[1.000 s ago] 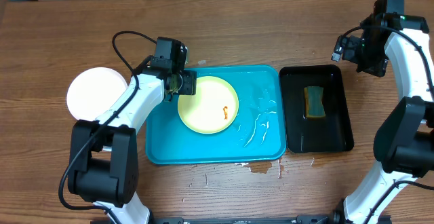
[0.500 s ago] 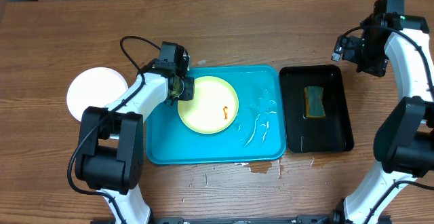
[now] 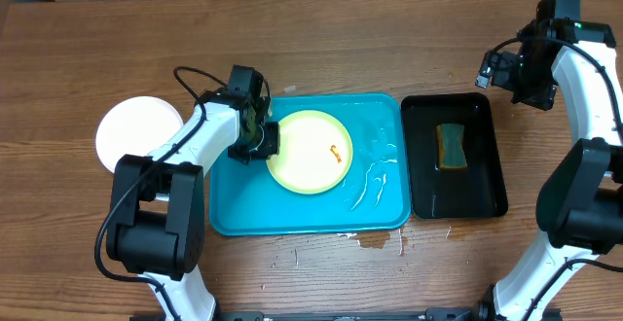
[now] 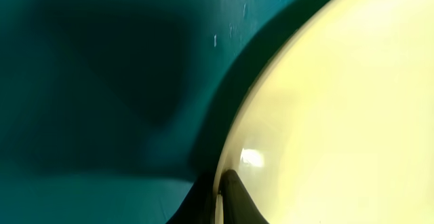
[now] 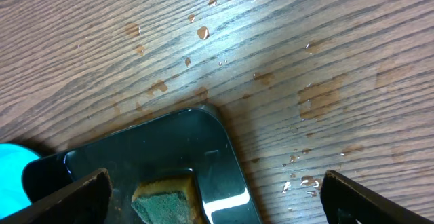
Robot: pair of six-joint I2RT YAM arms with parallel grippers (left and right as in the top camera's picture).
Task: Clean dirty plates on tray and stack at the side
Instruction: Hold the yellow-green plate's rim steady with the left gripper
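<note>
Left gripper [image 3: 265, 138] is pinched on the yellow plate's [image 3: 310, 152] left rim, and the plate sits in the blue tray's [image 3: 243, 214] left half. A white plate [image 3: 136, 131] lies on the table off the tray's left edge. Right gripper's [image 3: 494, 68] wide open, holding nothing.

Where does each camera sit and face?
Overhead: above the table, facing down on blue tray, black tray and both arms.
Left wrist: close over the rim of the yellow-green plate; left claw pinches it.
Right wrist: angled down at sponge in black tray; right claw open.
Shared: overhead and left wrist both show that plate.
</note>
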